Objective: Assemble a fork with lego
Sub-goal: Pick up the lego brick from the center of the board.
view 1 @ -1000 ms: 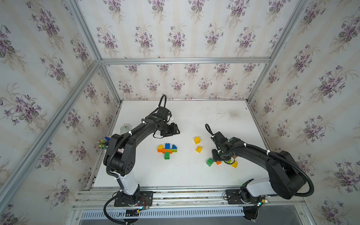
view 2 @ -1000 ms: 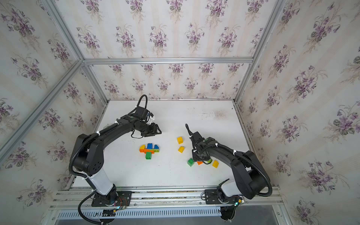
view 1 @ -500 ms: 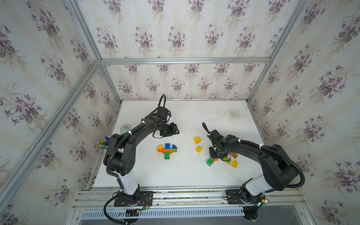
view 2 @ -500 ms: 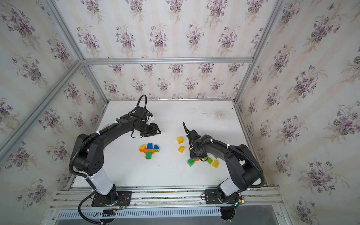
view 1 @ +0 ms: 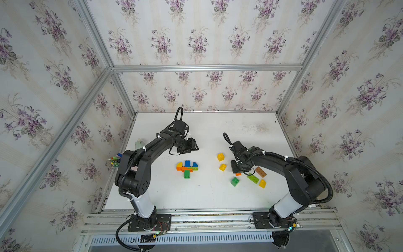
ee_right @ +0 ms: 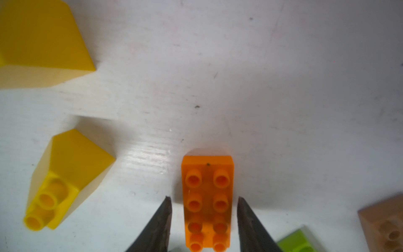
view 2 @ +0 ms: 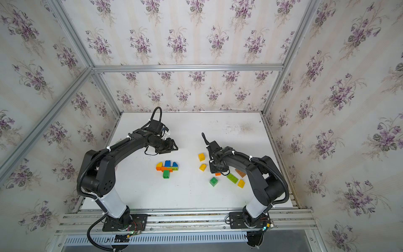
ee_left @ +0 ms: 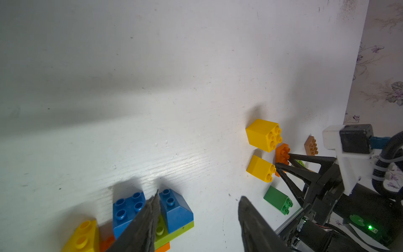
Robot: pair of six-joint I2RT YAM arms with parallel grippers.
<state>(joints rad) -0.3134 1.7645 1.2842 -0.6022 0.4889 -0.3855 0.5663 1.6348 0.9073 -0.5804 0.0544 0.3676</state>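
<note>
A partly built lego piece (view 1: 187,167) of orange, lime, blue, yellow and green bricks lies mid-table, seen in both top views (view 2: 167,168). My left gripper (ee_left: 199,195) hovers open just behind it, holding nothing. An orange eight-stud brick (ee_right: 207,174) lies flat on the table. My right gripper (ee_right: 203,197) points down over it, open, one finger on each long side with a small gap on both. In a top view the right gripper (view 1: 238,170) hides most of the orange brick (view 1: 238,174).
Loose bricks surround the right gripper: two yellow ones (view 1: 220,156) (view 1: 222,167), a dark green (view 1: 234,181), a lime (view 1: 253,178), a brown (view 1: 260,171) and another yellow (view 1: 262,183). Marker pens (view 1: 114,160) and a small bottle (view 1: 139,144) sit at the table's left edge.
My right gripper has shifted slightly left and away from the front, from the brick pile to over the orange brick. The left arm has moved slightly left.
</note>
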